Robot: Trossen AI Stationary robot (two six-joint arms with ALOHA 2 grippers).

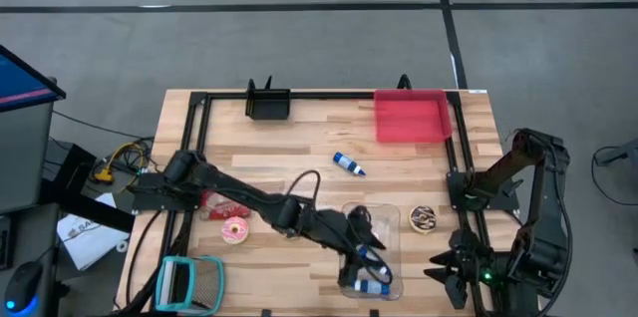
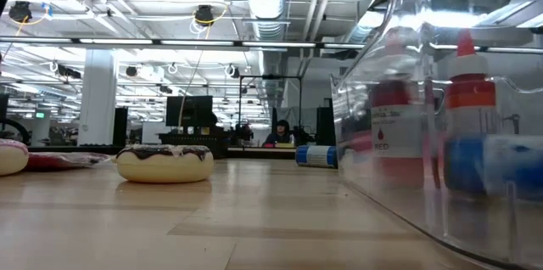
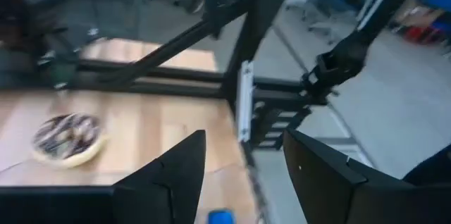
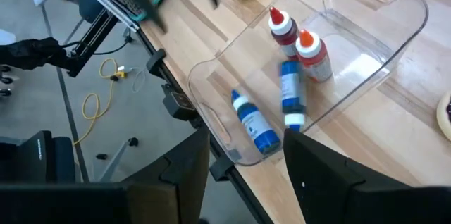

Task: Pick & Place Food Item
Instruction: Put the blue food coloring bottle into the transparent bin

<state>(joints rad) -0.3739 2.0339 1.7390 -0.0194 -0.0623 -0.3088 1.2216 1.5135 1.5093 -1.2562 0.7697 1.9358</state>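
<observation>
- Starting at my left, a teal grater (image 1: pixel 191 282) is lying at the table's (image 1: pixel 299 138) near corner, and a pink-iced doughnut (image 1: pixel 236 229) is sitting just beyond it
- My left gripper (image 1: pixel 365 262) is hovering over the clear tub (image 1: pixel 387 219), its jaws standing apart with nothing between them
- Inside the tub, two blue bottles (image 4: pixel 255 122) are lying flat while two red ones (image 4: pixel 284 25) are standing upright
- A chocolate doughnut (image 1: pixel 424 219) is resting just beside the tub
- My right gripper (image 1: pixel 454 275) is waiting above the table's right side, jaws released and empty
</observation>
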